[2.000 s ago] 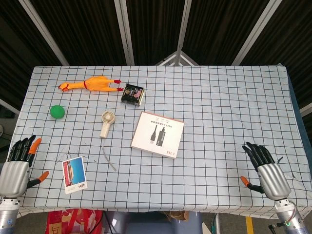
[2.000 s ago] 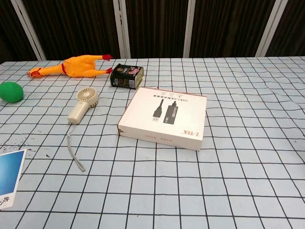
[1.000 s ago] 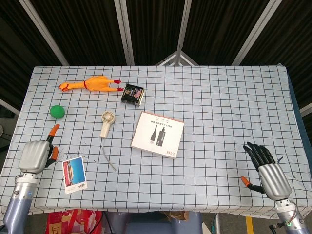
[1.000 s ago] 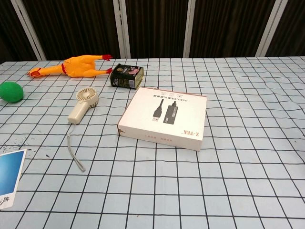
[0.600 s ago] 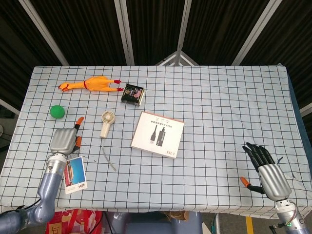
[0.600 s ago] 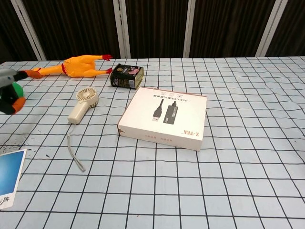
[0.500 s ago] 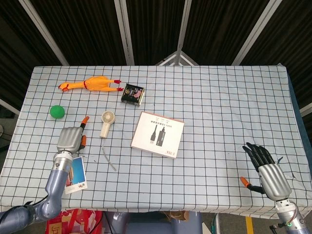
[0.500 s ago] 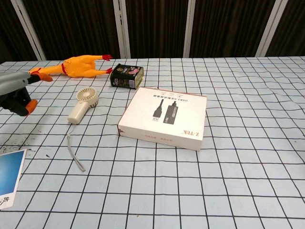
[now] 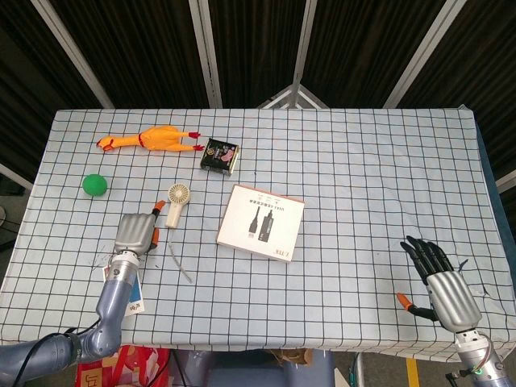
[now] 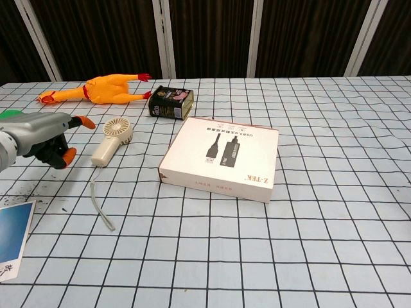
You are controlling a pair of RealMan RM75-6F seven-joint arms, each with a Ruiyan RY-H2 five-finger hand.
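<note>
Though small, cream handheld fan [image 9: 176, 201]

Both views are bright and evenly lit from above — shadows are faint and short, just a thin dark edge under the white box [image 10: 220, 158] on the checked tablecloth [image 9: 363, 185]. No glare anywhere. The backdrop behind stays dark. Focus is sharp throughout, except the left hand [image 10: 38, 138] — slightly soft at the chest view's edge. Grid lines run straight, with little distortion
</note>
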